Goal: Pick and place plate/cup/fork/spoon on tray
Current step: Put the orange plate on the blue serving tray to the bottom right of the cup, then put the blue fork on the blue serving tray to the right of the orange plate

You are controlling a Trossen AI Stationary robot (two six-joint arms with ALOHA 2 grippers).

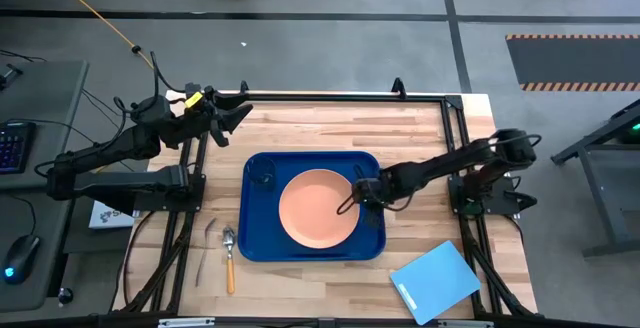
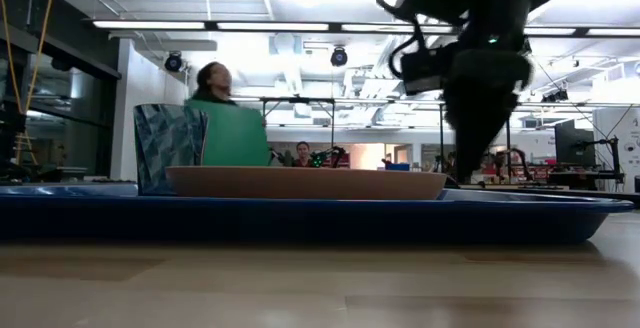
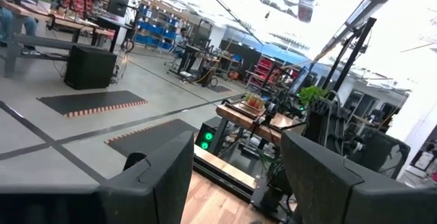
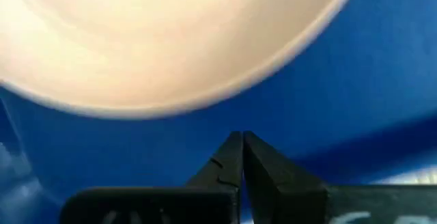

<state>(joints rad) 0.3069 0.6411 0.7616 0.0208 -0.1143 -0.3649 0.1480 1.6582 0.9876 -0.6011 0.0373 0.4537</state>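
Observation:
The salmon-pink plate [image 1: 318, 208] lies in the middle of the dark-blue tray [image 1: 372, 248]. The small dark cup [image 1: 263, 173] stands in the tray's far left corner. The fork [image 1: 207, 238] and the orange-handled spoon [image 1: 229, 258] lie on the table left of the tray. My right gripper [image 1: 347, 205] is shut and points down over the tray floor, just off the plate's right rim [image 4: 225, 98]. A strip of blue shows between its tips [image 4: 242, 138] and the rim. I cannot tell whether it touches the tray. My left gripper [image 1: 235, 118] is open and empty, raised at the far left.
A light-blue flat board [image 1: 435, 281] lies near the table's front right corner. Black frame rails [image 1: 340, 96] run along the table's far edge and sides. Bare wood shows between the tray and the far edge. People show in the room beyond, in the low view [image 2: 225, 118].

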